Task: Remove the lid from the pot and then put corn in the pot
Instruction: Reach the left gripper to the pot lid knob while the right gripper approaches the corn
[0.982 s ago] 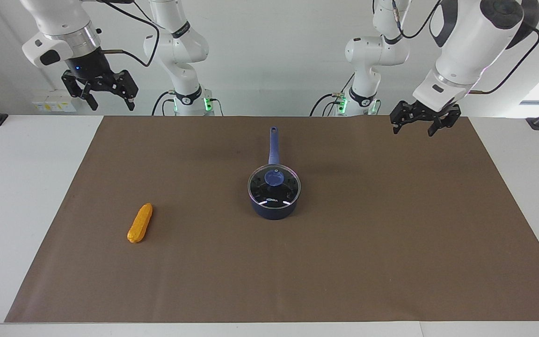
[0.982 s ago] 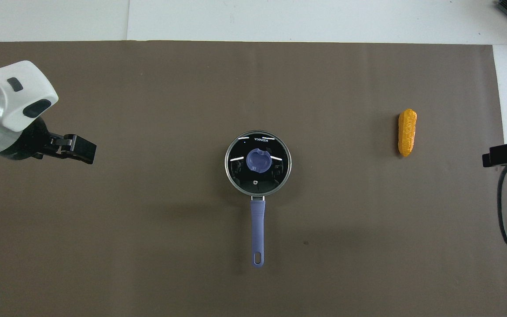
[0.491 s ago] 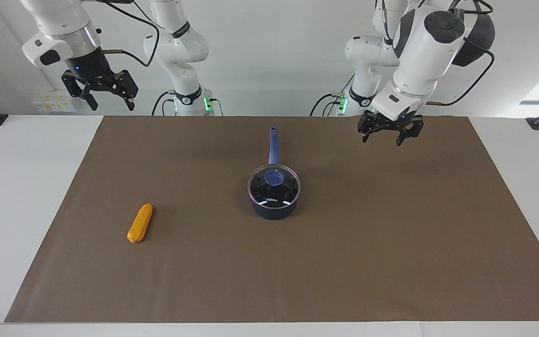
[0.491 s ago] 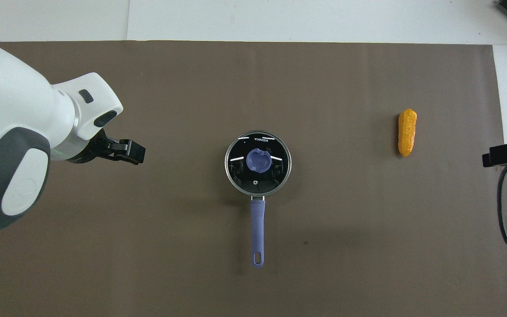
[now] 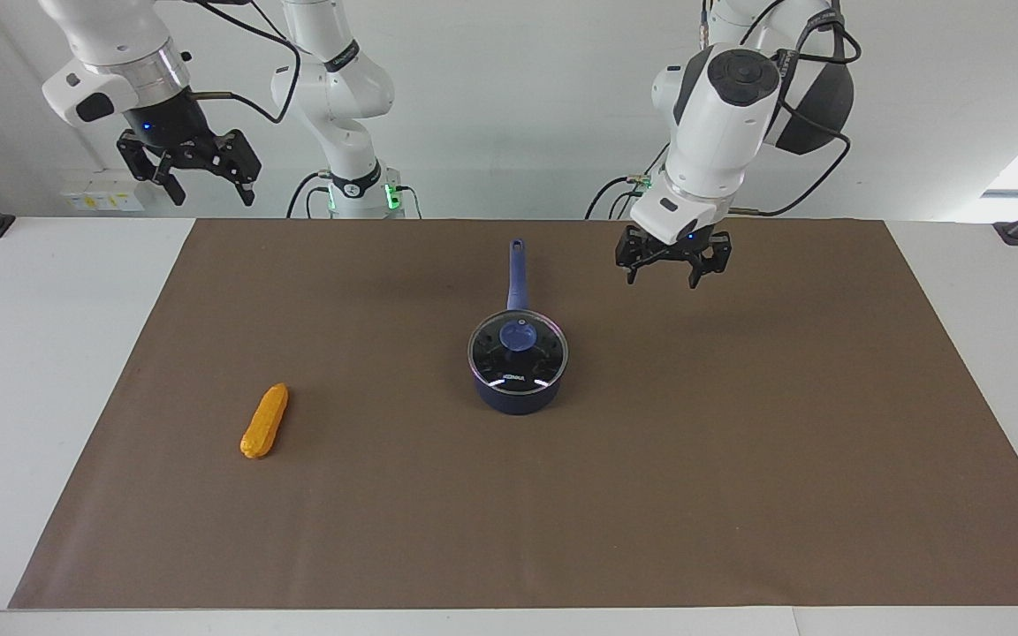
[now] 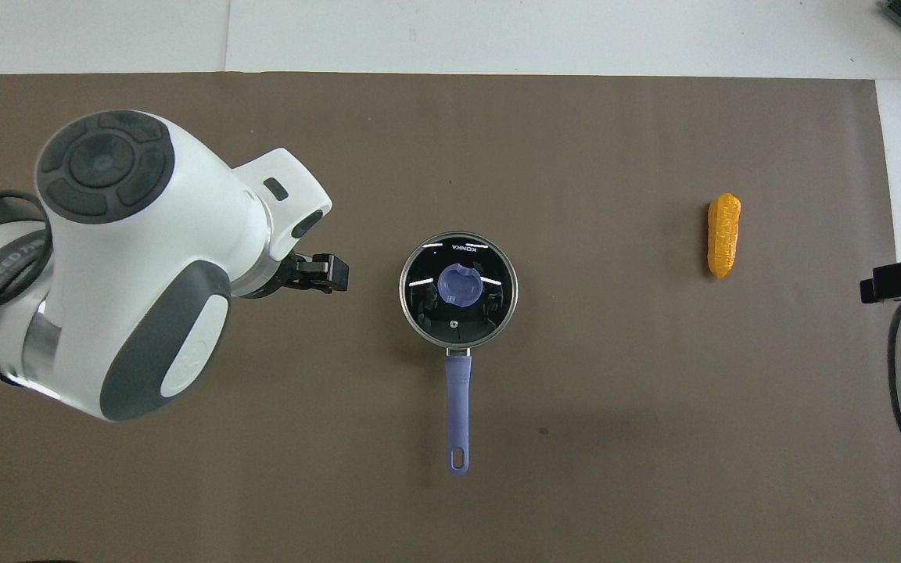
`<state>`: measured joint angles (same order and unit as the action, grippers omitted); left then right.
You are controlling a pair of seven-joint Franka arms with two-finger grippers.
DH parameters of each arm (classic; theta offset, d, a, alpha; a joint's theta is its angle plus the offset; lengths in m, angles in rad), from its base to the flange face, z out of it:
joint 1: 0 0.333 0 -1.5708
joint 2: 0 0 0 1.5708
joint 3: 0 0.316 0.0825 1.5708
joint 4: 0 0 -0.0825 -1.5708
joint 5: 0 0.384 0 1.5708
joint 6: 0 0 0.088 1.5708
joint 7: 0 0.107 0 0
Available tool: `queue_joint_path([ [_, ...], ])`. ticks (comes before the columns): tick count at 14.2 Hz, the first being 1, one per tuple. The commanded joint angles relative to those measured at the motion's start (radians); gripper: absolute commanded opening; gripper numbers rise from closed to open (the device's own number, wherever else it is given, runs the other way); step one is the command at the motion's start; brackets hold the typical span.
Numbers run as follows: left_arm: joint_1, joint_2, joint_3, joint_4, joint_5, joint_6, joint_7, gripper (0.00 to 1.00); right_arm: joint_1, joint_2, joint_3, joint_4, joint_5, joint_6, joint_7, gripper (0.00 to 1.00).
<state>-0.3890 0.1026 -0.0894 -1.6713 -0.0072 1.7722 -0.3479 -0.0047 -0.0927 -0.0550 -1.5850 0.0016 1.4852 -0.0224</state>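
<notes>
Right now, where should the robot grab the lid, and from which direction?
Probably by the blue knob at the centre of the lid, coming straight down. The lid lies flat on the pot, its rim flush, so only the knob stands up for fingers.

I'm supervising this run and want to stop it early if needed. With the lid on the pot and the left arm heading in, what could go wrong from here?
1. The lid offers only a small blue knob; the open left gripper, in the air over the mat beside the pot, could miss it or slip off.
2. The lid may drag the light pot along or shift it.
3. The corn lies toward the right arm's end; the right gripper waits high, so a poor grasp could roll it.
</notes>
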Motion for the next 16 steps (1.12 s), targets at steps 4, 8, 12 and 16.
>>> queue_joint_path([
  [4, -0.149, 0.123, 0.019, 0.015, 0.006, 0.176, -0.238, 1.0, -0.012, 0.02, 0.006, -0.131, -0.015, 0.232, -0.028, 1.0],
  [8, -0.215, 0.179, 0.019, 0.028, 0.009, 0.246, -0.342, 1.0, -0.011, 0.135, 0.007, -0.135, -0.015, 0.369, -0.024, 1.0],
  [12, -0.245, 0.262, 0.019, 0.105, 0.046, 0.288, -0.43, 1.0, -0.015, 0.25, 0.006, -0.135, -0.015, 0.499, -0.025, 1.0],
  [16, -0.249, 0.273, 0.019, 0.111, 0.064, 0.339, -0.471, 1.0, -0.017, 0.343, 0.006, -0.135, -0.015, 0.634, -0.028, 1.0],
])
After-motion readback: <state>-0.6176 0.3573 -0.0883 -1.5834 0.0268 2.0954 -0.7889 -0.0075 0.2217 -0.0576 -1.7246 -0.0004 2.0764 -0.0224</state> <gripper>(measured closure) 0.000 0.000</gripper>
